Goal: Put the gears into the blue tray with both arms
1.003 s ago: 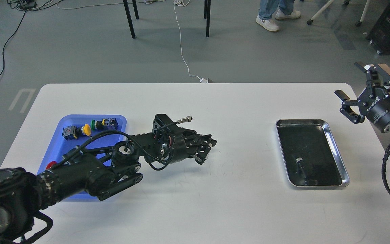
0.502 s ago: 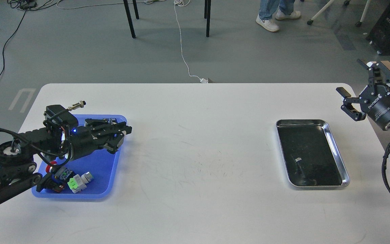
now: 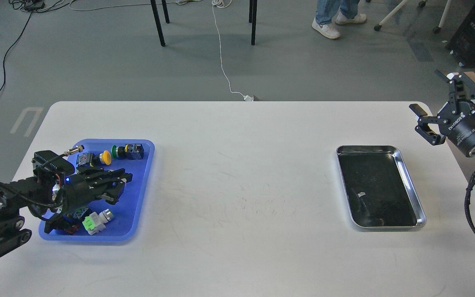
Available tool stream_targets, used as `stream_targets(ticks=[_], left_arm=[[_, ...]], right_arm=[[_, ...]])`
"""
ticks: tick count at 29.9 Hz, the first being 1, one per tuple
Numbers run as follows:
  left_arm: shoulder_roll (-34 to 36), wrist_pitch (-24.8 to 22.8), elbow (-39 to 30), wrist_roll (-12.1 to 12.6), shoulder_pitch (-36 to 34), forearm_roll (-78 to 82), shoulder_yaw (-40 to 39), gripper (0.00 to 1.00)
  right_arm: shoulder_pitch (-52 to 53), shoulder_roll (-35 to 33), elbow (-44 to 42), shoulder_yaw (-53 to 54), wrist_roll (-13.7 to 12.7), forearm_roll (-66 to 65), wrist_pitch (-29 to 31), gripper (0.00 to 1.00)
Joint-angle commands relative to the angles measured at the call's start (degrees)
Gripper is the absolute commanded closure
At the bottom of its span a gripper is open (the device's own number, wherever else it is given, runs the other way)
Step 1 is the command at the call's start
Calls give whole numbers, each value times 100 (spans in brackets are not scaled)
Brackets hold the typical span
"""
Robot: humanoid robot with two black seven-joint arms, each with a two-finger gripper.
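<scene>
Left hand [image 3: 118,185]: over the blue tray [image 3: 140,194], fingers pointing toward the far-right corner of the tray. Fingers dark and overlapping from the head view; open or closed cannot be told, nor whether anything is gripped between them.

Right hand [image 3: 429,123]: raised off the right edge of the tabletop [image 3: 241,185], fingers spread apart, nothing between them. Silver tray [image 3: 421,214] below and inboard of this hand, well apart from it.

Location of task items:
- Gears: not identifiable anywhere in the view. Possibly a gear in or under the left hand, or among the parts in the blue tray, but too small and dark to confirm.
- Silver tray: dark bottom, only a small pale fleck and faint marks visible; no clear gear shape.
- Blue tray contents: yellow-capped switch [image 3: 104,156] and green-capped switch [image 3: 116,152] beyond the left hand; a light-green part [image 3: 90,223] and a grey cylinder [image 3: 106,214] just nearer than it.

Progress assessment:
- Left side: judged to be at the drop-off stage, given the hand position over the blue tray. Release not confirmed.
- Right side: no gear held, hand far from the blue tray. Delivery by this arm either complete or not begun; not determinable from this view.
- Remaining, by judgement: confirm the left release, clear the left arm from the tray, verify both gears inside the raised rim.
</scene>
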Motion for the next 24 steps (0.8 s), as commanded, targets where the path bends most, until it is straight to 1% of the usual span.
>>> stream_targets(ticks=[1, 6, 9, 13, 15, 18, 22, 24], left_arm=[[-2, 38, 0, -3, 131, 11, 27, 78], [16, 30, 9, -3, 149, 11, 27, 58], [42, 30, 9, -3, 79, -6, 18, 39], [68, 30, 9, -64, 35, -103, -69, 25], [156, 21, 9, -161, -26, -216, -87, 21], [191, -14, -8, -196, -263, -874, -96, 18], [148, -93, -8, -196, -685, -2594, -210, 10], [130, -294, -26, -205, -948, -3753, -298, 7]], right_arm=[[-8, 42, 8, 1, -2, 0, 1, 3], [-8, 59, 17, 10, -2, -8, -8, 3], [-8, 33, 8, 10, -2, 0, -8, 3], [-8, 7, -1, 10, -2, -8, 1, 3], [-8, 7, -18, 10, -2, -8, 1, 3], [62, 51, -79, 80, -2, -8, -43, 3], [53, 86, -176, 720, -2, 0, -113, 3], [27, 138, -299, 1080, -2, 18, -280, 1]])
